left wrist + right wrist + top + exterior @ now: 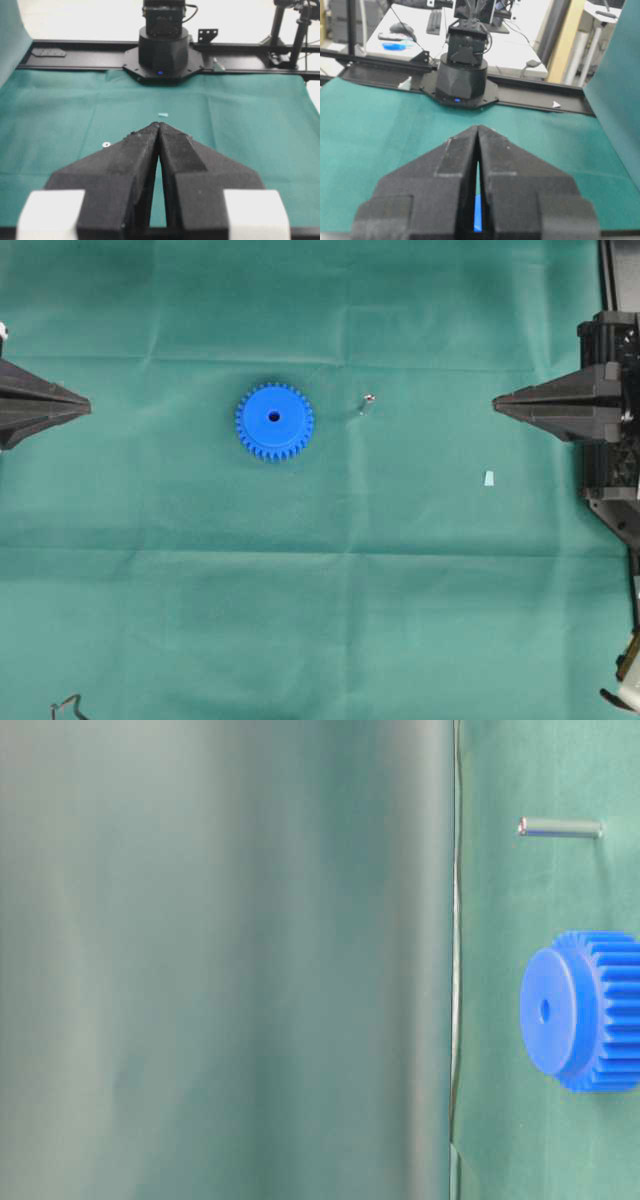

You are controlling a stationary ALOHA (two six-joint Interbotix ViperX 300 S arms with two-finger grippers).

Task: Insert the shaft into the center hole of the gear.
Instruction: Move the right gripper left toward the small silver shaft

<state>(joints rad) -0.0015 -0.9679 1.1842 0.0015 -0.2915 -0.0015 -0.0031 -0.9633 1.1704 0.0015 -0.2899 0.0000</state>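
Both hands clenched, empty, parked at opposite bench edges.
Gear lies flat, hole up for insertion; shaft stands upright near it, between gear and right hand, well apart from left hand.

Open green counter was seen between the left gripper and right gripper. Only the gear, the shaft near it, and a pale scrap were there, well apart.

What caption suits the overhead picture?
Blue gear and tiny shaft sit apart on green cloth.
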